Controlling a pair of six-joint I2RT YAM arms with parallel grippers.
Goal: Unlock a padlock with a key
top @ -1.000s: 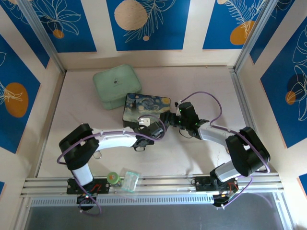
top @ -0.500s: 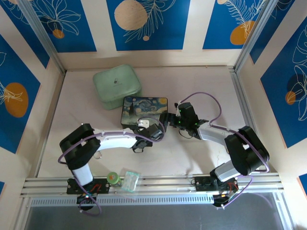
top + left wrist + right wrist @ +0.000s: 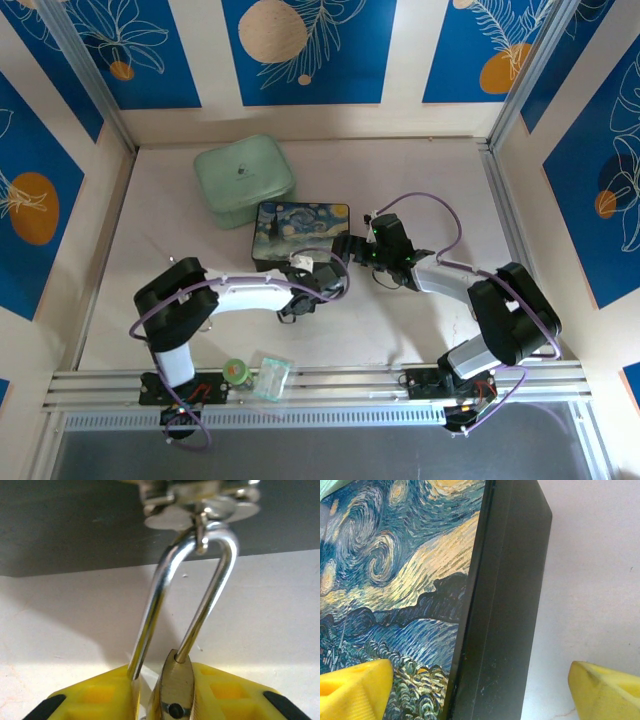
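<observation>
Top external view: a pale green case [image 3: 243, 178] sits toward the far left of the table [image 3: 150, 250]. To its right, just touching its corner, is a dark painted box [image 3: 300, 222]. At the near edge lie a small green-capped item [image 3: 236, 372] and a clear packet [image 3: 270, 376].

The left gripper [image 3: 300, 285] is at the box's near side. On the left wrist camera the gripper [image 3: 150, 705] is nearly closed, and the brass padlock [image 3: 176, 690] stands edge-on between its yellow fingers [image 3: 100, 700]. The padlock's body rests against the right finger. One leg of the shackle [image 3: 220, 580] enters the body, and the other runs down along the left finger with its end hidden. The shackle's bend hangs through the box's metal latch ring [image 3: 200, 515].

The right gripper [image 3: 350, 246] is at the box's right end. On the right wrist camera its fingers [image 3: 355, 690] are spread wide and hold nothing. They straddle the box's dark side wall [image 3: 505, 605], one over the painted lid and one over the bare table.
</observation>
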